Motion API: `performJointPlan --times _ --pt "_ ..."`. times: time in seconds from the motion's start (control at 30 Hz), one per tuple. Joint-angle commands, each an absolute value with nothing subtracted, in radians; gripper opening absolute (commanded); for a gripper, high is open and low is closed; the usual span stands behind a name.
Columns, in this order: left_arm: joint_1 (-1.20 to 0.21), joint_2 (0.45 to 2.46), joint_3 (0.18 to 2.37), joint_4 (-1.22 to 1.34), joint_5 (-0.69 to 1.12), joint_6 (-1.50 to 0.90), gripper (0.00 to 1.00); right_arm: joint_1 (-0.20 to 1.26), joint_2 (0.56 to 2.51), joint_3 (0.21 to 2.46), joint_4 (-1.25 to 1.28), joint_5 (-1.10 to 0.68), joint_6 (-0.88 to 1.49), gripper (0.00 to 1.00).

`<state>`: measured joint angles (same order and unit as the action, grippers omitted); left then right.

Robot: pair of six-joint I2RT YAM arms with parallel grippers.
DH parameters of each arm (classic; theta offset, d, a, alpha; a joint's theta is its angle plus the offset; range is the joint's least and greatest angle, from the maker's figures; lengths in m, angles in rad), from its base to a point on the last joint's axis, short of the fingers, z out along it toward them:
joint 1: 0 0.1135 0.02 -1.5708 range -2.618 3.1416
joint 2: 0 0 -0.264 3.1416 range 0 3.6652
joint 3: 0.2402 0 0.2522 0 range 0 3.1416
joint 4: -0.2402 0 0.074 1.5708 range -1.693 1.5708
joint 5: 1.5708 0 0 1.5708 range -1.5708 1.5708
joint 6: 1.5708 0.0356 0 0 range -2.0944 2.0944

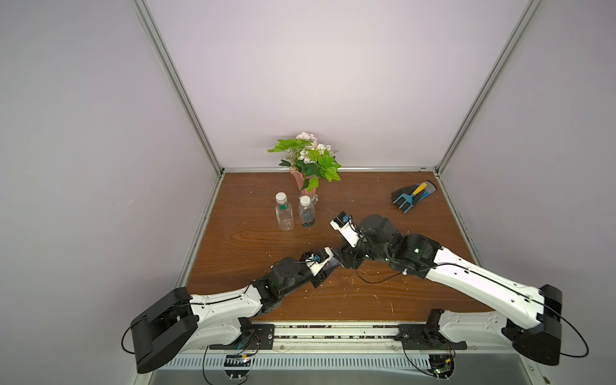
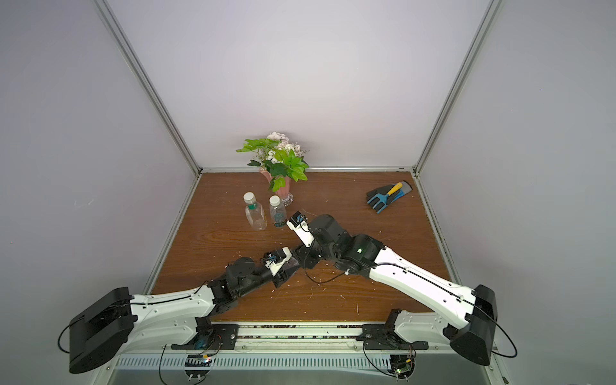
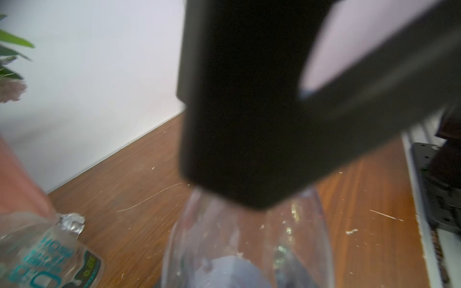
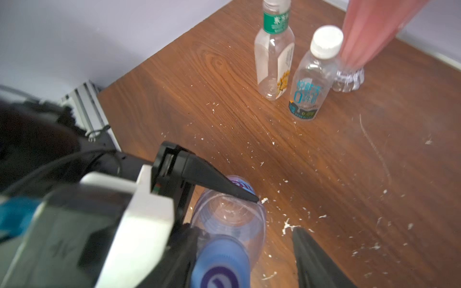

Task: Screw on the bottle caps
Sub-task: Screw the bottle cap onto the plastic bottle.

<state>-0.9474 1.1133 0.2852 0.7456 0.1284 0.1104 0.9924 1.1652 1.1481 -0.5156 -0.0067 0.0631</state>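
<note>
- Left gripper (image 1: 328, 270): clenched on the blue-labelled bottle (image 4: 229, 217). In the right wrist view one black finger (image 4: 219, 185) lies pressed across the bottle's shoulder. The opposite finger is hidden behind the wrist housing.
- Blue-labelled bottle: roughly upright between the left gripper's jaws and directly beneath the right gripper (image 4: 243, 230). Whether its base rests on the table (image 1: 253, 240) cannot be told.
- Blue cap (image 4: 219, 266): seated on the neck of the blue-labelled bottle, swirl mark facing up, between the right gripper's jaws. How far it is threaded on cannot be told.
- Right gripper: released. Its jaws stand spread on either side of the blue cap, and one finger (image 4: 316, 259) is clearly apart from the cap.
- Squarish bottle (image 4: 274, 57): upright, well beyond both grippers toward the back wall, green neck ring visible. It carries a white cap (image 1: 281, 197).
- Round bottle (image 4: 309, 84): upright, just beside the squarish bottle, equally far from the grippers. It also carries a white cap (image 4: 326, 41).
- Pink vase (image 4: 369, 32): just behind the round bottle, on the side away from the grippers.
- Glove (image 1: 405, 200) with a hand fork (image 1: 415, 193) lying on it: well apart from the right gripper, near the far corner.
</note>
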Motion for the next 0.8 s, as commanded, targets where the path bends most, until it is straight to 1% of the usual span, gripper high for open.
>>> performJointPlan --times 0.0,0.07,0.17,0.3,0.37,0.63,0.77 --pt "-0.900 1.098 0.313 0.677 0.379 0.163 0.54 0.988 1.040 1.173 -0.599 -0.128 -0.291 0.69" --pt "-0.883 1.097 0.323 0.651 0.480 0.177 0.55 0.989 1.005 1.159 -0.649 -0.228 -0.407 0.69" --pt "-0.882 1.100 0.337 0.615 0.551 0.201 0.55 0.989 0.988 1.141 -0.708 -0.310 -0.510 0.68" --pt "-0.882 1.109 0.356 0.589 0.595 0.207 0.56 0.989 1.000 1.110 -0.719 -0.306 -0.566 0.64" --pt "-0.882 1.115 0.361 0.587 0.597 0.207 0.56 0.990 1.014 1.105 -0.716 -0.295 -0.576 0.61" --pt "-0.882 1.130 0.368 0.580 0.590 0.206 0.56 0.992 1.029 1.086 -0.668 -0.293 -0.589 0.52" --pt "-0.882 1.138 0.372 0.581 0.586 0.207 0.56 0.995 1.032 1.082 -0.651 -0.307 -0.580 0.52"
